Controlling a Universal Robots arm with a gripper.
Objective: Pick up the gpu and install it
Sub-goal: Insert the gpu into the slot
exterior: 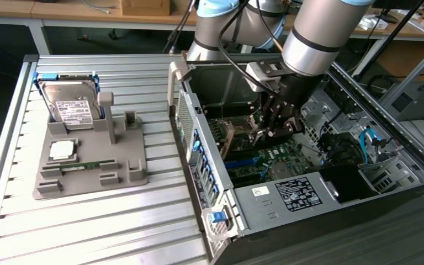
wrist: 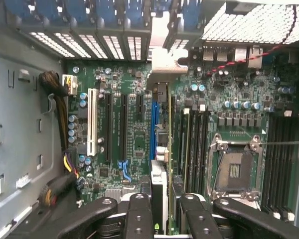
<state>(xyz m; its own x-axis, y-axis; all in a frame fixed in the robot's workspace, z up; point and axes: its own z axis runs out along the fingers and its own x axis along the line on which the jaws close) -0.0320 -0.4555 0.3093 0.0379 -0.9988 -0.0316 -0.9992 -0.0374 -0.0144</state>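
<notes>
**Card over the slot, seating step in hand**

The gpu [wrist: 162,149] hangs edge-on between my fingers, inside the open computer case [exterior: 271,199], directly above the motherboard [wrist: 134,124]; in the wrist view it reads as a thin vertical card with a silvery bracket end toward the rear grille, lined up beside the blue expansion slot [wrist: 153,129]; in the exterior view it shows as a tan-brown face held upright under my tool [exterior: 275,124]. My tool [wrist: 162,219] is clamped on the gpu, fingers pressed to its two flat faces; so the pick-up looks done and I judge the install step to be under way, the card not yet seated as far as I can tell. The move ahead calls for keeping the card's lower edge square to the slot and its bracket clear of the rear wall; a tilt could jam it. Well apart, on the slatted worktop [exterior: 86,221], the grey holder [exterior: 94,165] carries a hard drive [exterior: 72,107] and a green memory stick [exterior: 86,164].
</notes>
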